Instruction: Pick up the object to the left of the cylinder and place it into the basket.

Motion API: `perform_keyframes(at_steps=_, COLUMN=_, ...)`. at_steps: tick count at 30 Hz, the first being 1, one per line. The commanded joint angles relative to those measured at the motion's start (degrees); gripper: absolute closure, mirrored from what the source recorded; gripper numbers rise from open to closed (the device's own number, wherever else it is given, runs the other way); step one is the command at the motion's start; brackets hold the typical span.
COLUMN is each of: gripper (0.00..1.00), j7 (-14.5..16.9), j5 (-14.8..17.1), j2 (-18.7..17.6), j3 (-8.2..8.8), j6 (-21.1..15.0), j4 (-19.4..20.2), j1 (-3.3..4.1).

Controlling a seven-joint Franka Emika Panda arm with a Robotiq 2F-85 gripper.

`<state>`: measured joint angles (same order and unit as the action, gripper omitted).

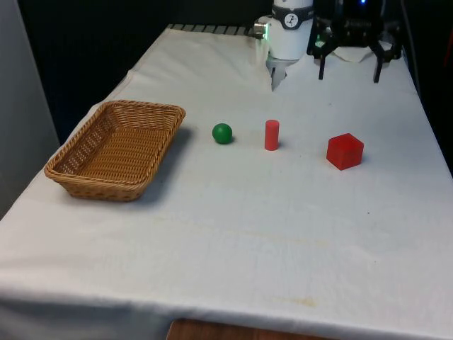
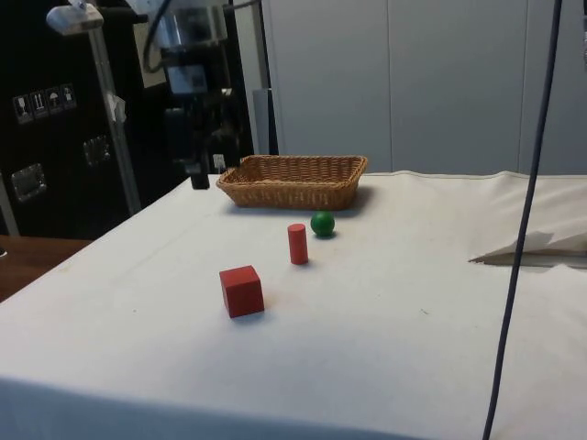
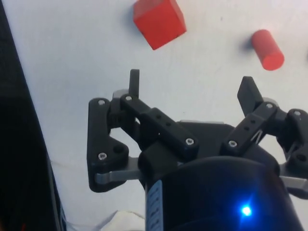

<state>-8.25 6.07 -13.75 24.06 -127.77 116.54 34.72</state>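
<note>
The end effector (image 3: 191,86) is hanging above the counter (image 1: 233,234) near its far end, its two fingers (image 3: 134,83) standing wide apart and gripping nothing; in the side view the end effector (image 2: 199,174) is out of the picture. Under it in the wrist view a red cube (image 3: 159,22) and a red cylinder (image 3: 267,49) are lying on the cloth ahead of the fingertips, well apart from them. In the front view the cylinder (image 1: 272,134) is standing upright near the counter's middle, with the green ball (image 1: 222,133) sitting just beside it on the front view's left and the cube (image 1: 345,151) resting further off on the front view's right. The wicker basket (image 1: 85,180) is sitting beyond the ball on the front view's left, near the counter's edge, holding nothing. The red cylinder is standing between the end effector and the ball, and open cloth is lying between the ball and the basket.
</note>
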Motion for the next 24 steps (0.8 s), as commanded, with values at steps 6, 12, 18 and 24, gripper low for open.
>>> perform_keyframes(at_steps=6, gripper=0.00, j7=-2.35, j5=0.11, j2=-0.23, j3=-0.92, j6=-4.30, j4=2.52, j1=0.11)
perform_keyframes(at_steps=12, gripper=0.00, j7=-4.24, j5=0.00, j2=-0.92, j3=-1.66, j6=-6.19, j4=3.67, j1=0.00)
perform_keyframes(at_steps=18, gripper=0.00, j7=-7.45, j5=0.46, j2=-2.41, j3=-2.64, j6=-10.49, j4=5.27, j1=0.06)
perform_keyframes(at_steps=24, gripper=0.00, j7=-9.91, j5=0.40, j2=-3.72, j3=-3.32, j6=-13.24, j4=6.36, j1=0.06)
